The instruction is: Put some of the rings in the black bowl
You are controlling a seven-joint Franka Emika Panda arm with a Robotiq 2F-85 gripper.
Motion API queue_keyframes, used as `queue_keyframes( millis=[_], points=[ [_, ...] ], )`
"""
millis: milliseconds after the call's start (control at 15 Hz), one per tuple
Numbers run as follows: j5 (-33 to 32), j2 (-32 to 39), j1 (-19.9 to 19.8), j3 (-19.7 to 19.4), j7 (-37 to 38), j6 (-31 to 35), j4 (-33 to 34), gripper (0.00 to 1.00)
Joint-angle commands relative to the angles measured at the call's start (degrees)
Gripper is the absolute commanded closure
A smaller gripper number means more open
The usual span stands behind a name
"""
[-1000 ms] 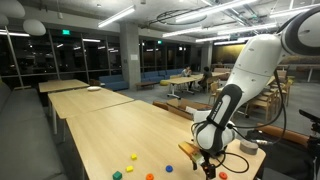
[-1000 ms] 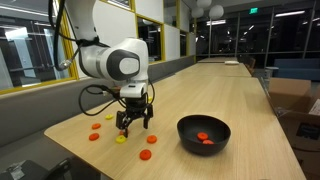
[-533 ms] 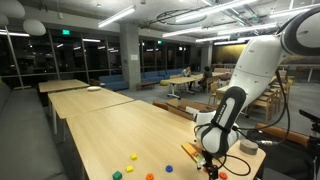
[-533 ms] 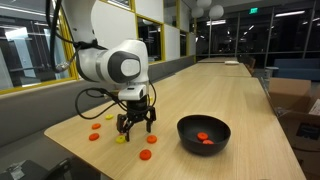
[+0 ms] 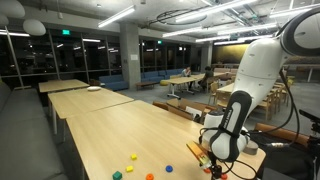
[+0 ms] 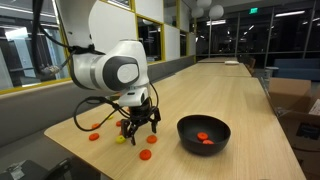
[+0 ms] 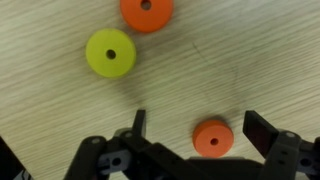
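In the wrist view my gripper (image 7: 200,125) is open, and a small orange ring (image 7: 211,138) lies on the table between its fingers, untouched. A yellow-green ring (image 7: 110,52) and another orange ring (image 7: 146,12) lie further off. In an exterior view the gripper (image 6: 140,124) hangs just over the wooden table, left of the glossy black bowl (image 6: 204,128), which holds orange rings (image 6: 204,139). Loose rings lie around it: orange (image 6: 145,155), yellow-green (image 6: 120,139), orange (image 6: 94,136). The gripper also shows in the exterior view from behind (image 5: 210,165), where the bowl is hidden.
The long wooden table (image 6: 220,90) runs away from the bowl. Yellow (image 5: 131,157), green (image 5: 116,174), orange (image 5: 150,177) and blue (image 5: 168,169) rings lie near its close end. The table's edge is close to the rings. More tables and chairs stand behind.
The arm has shifted sideways toward the bowl's side and tilted a little. The gripper stays open and low over the rings.
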Motion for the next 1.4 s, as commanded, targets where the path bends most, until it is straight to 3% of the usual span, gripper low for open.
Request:
queue_keyframes(
  millis=[0, 733, 1333],
  points=[
    [0.0, 0.1, 2.3, -2.3, -0.8, 3.9, -1.6, 0.0],
    [0.8, -0.7, -1.1, -0.8, -7.3, 0.8, 0.0, 0.0],
    [2.2, -0.6, -7.9, 3.2, -17.2, -4.2, 3.4, 0.0]
  ],
)
